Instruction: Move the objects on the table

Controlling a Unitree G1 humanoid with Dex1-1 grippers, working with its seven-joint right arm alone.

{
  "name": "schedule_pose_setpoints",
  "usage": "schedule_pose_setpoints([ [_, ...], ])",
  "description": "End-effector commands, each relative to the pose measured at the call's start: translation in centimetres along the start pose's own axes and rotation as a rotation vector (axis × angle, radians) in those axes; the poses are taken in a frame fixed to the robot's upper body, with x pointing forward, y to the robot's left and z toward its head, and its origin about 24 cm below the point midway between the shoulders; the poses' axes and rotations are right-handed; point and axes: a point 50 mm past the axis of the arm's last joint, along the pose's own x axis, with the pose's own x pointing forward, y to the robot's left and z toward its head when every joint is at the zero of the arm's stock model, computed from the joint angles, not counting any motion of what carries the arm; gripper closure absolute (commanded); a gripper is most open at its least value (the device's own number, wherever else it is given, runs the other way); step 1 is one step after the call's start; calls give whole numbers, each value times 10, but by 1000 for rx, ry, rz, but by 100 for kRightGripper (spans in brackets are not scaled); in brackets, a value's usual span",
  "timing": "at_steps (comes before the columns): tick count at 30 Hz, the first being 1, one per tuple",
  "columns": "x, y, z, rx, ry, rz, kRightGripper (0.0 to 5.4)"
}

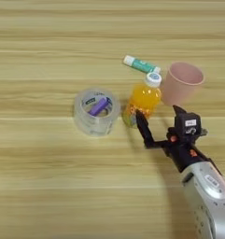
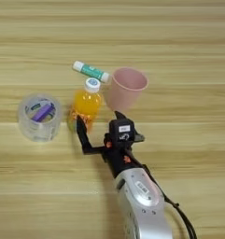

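A small orange juice bottle (image 1: 144, 99) with a white cap stands near the middle of the table (image 1: 48, 186). To its left sits a wide roll of clear tape with a purple stick (image 1: 100, 106) inside. My right gripper (image 1: 157, 112) comes in from the bottom right and is open wide just in front of the bottle. Its left finger (image 1: 142, 126) overlaps the bottle's lower part, and its right finger (image 1: 178, 110) points toward the pink cup. I cannot tell whether the left finger touches the bottle.
A pink cup (image 1: 183, 81) stands right of the bottle, close to it. A green and white tube (image 1: 141, 64) lies just behind the bottle. My silver forearm (image 2: 142, 200) covers the lower right of the table.
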Motion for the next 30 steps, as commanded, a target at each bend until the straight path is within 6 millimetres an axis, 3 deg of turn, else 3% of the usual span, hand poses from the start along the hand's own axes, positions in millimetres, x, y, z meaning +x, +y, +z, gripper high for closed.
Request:
schedule_pose_setpoints([
  [1,-3,-8,15,-43,-55,-19,2],
  [17,-6,-40,17,-99,-46,-196,2],
  [30,24,-68,19,-156,-52,-265,2],
])
